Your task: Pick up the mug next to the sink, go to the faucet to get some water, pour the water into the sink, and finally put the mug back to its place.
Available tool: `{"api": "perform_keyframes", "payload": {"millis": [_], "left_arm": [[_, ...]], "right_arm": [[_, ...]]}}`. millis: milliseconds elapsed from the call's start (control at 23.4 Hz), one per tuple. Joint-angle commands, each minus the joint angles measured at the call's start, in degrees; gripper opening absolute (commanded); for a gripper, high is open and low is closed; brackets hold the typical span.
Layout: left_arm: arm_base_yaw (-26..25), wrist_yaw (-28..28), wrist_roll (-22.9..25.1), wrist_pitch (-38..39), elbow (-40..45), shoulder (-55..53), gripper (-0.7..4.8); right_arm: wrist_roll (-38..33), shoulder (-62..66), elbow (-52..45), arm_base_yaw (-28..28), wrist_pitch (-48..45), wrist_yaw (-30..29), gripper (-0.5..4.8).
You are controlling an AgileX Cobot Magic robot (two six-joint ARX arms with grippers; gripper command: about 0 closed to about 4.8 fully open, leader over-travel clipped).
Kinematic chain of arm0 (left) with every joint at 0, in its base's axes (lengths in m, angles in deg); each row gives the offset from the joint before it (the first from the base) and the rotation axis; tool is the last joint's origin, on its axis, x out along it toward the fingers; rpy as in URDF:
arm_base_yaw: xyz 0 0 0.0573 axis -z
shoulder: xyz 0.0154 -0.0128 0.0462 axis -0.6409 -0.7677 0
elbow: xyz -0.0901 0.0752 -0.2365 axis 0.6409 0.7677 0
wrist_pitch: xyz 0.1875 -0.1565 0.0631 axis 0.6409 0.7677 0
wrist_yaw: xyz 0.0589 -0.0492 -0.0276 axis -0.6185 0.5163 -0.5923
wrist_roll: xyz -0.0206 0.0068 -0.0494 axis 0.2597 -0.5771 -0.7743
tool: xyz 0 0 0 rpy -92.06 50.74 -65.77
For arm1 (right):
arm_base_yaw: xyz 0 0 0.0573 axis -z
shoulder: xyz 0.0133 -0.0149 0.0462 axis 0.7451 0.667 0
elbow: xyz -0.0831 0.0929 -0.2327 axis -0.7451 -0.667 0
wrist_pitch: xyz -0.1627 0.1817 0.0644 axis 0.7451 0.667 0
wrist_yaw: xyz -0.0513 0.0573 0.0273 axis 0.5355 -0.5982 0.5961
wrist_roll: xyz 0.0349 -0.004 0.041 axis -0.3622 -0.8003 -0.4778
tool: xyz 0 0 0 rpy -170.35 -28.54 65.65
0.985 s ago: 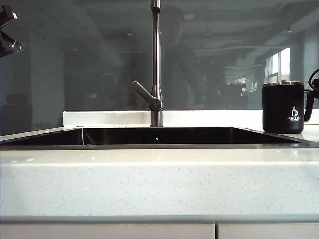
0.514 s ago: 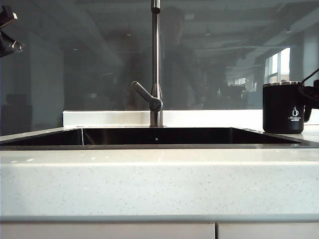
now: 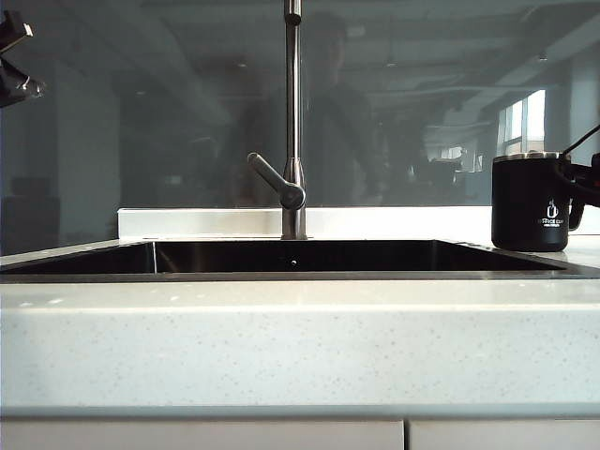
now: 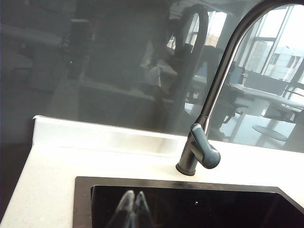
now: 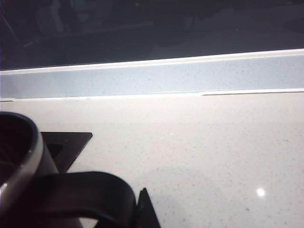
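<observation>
Pale speckled tabletop (image 3: pixel 300 347) is backed by a dark glass wall (image 3: pixel 141 122); a bright window (image 3: pixel 525 122) is reflected far right.

Daylight comes from windows mirrored in the dark glass wall (image 3: pixel 187 112) behind the counter (image 3: pixel 300 337), brightest to the right of the raised left gripper (image 3: pixel 14 61). The pale counter glares almost white, while the sink (image 3: pixel 356 256) below is near black. Just beside the right gripper (image 5: pixel 142 209) the mug (image 5: pixel 19 161) is a soft blur, perhaps too close for focus. A small highlight glints on the stone nearby.
</observation>
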Motion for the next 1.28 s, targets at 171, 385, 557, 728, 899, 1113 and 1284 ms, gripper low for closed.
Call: {"api": "perform_keyframes", "payload": {"millis": [171,385,557,728,899,1113,1284], "left_arm": [[-0.09,-2.56,2.97,-1.07,-0.72,-0.74,-0.05],[-0.04,1.55,7.45,-1.11,-11.02,-10.99,-0.05],[-0.04,9.46,7.21,-1.11,-26.84,-26.29,-0.04],[1.92,20.72,4.79,-0.83,-47.06,-41.68,1.33],[4.04,26.88,1.33,2.27,-65.77,-54.29,1.80],[7.63,27.17,-3.58,5.01,-80.02,-63.10,2.92],[9.20,26.56,-3.10,5.01,-81.07,-63.21,2.92]], "right_arm": [[-8.39,-0.66,0.24,-0.37,-7.96,-0.17,-0.02],[-17.40,-6.08,2.56,-7.82,-3.58,0.39,-0.03],[-17.03,-7.45,13.57,-19.39,13.88,1.60,-0.02],[-4.94,-5.73,28.65,-30.82,34.64,14.53,-0.02],[-2.19,-1.62,38.71,-36.13,38.27,18.56,-0.02],[-2.05,-0.15,44.87,-37.51,41.55,23.17,-0.02],[-1.95,-0.15,46.93,-37.46,42.18,24.11,-0.02]]}}
